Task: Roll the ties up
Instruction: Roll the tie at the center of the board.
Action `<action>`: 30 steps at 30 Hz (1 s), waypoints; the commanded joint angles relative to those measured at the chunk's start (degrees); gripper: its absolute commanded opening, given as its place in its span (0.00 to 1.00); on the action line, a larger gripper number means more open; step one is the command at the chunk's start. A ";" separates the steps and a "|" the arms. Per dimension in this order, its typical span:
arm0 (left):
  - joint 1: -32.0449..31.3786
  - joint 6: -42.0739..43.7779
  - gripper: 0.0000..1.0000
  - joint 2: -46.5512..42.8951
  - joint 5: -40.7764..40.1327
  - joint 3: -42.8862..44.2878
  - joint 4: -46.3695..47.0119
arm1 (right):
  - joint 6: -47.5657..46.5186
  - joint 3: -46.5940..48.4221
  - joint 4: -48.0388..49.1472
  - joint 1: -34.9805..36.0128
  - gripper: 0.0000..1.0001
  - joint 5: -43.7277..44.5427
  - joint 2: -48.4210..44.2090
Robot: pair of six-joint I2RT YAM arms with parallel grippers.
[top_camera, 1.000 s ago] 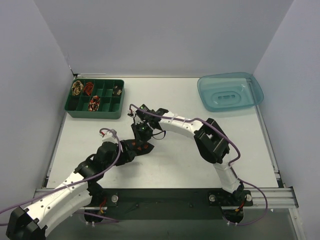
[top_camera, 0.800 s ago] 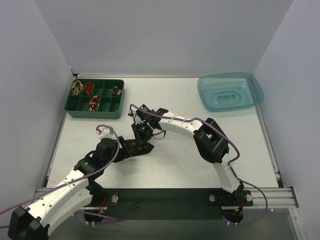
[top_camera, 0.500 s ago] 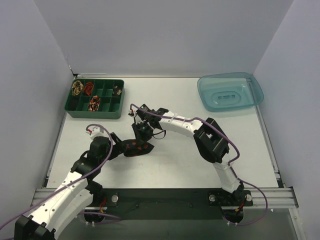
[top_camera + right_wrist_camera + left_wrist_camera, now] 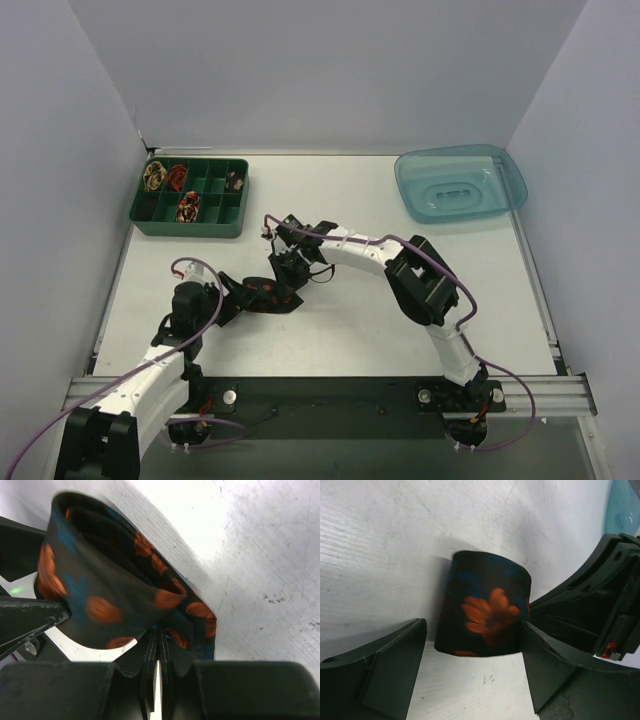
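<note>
The dark tie with orange flowers (image 4: 266, 294) lies on the table as a loose roll (image 4: 487, 611), pinched at its right end by my right gripper (image 4: 291, 271). The right wrist view shows the roll (image 4: 100, 592) from its open side, and the right gripper (image 4: 159, 632) is shut on the layered fabric edge. My left gripper (image 4: 236, 297) stands at the left end of the roll, open, with its fingers (image 4: 390, 672) spread wider than the roll and around it (image 4: 474, 645). Other rolled ties (image 4: 187, 207) sit in the green tray (image 4: 190, 227).
The green compartment tray stands at the back left with rolled ties in several cells. A blue translucent tub (image 4: 460, 185) sits at the back right. White walls close in the table on three sides.
My left gripper has opened wider and drawn back to the left end of the roll. The roll stays in the right gripper, which shifted slightly.
</note>
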 commanded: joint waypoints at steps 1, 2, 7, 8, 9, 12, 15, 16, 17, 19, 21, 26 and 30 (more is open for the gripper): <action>0.29 -0.77 0.84 0.56 4.05 -1.47 6.09 | -0.20 -1.00 -1.52 0.13 0.06 1.10 -0.06; 0.29 -0.77 0.83 0.82 4.49 -1.56 6.36 | -0.19 -1.09 -1.43 0.04 0.06 1.10 -0.06; 0.20 -0.95 0.77 4.41 5.90 -3.67 11.01 | -0.11 -1.00 -1.25 0.21 0.06 1.10 0.03; 0.11 -0.60 0.77 4.86 5.64 -3.85 11.36 | -0.11 -1.00 -1.17 0.21 0.06 1.01 0.11; 0.20 -0.07 0.76 5.30 5.37 -3.85 11.45 | -0.11 -0.91 -1.16 0.21 0.06 1.01 0.11; 0.29 1.77 0.76 5.22 4.67 -3.06 8.40 | 0.07 -1.35 -1.16 0.13 0.06 1.18 -0.32; 0.20 3.53 0.78 3.03 3.18 -1.57 2.35 | -0.11 -1.53 -1.16 0.21 0.06 1.71 -0.76; 0.20 3.80 0.79 0.58 2.30 -1.30 0.75 | -0.11 -1.44 -1.16 0.21 0.06 1.80 -0.76; 0.29 4.06 0.80 -0.83 1.77 -0.60 -1.01 | -0.11 -1.35 -1.34 0.21 0.06 1.71 -0.59; 0.20 5.11 0.81 -5.23 0.37 0.45 -6.89 | -0.11 -1.70 -1.17 0.21 0.06 1.80 -0.50; 0.20 6.95 0.81 -9.70 -0.86 3.00 -13.73 | -0.11 -2.49 -1.16 0.39 0.06 2.50 -0.68; 0.11 11.52 0.79 -12.19 -3.76 8.97 -21.49 | -0.55 -3.99 -1.16 0.48 0.06 4.17 -0.68; 0.02 12.67 0.76 -7.55 -2.72 11.70 -20.90 | -0.81 -4.34 -1.17 0.74 0.06 5.14 0.29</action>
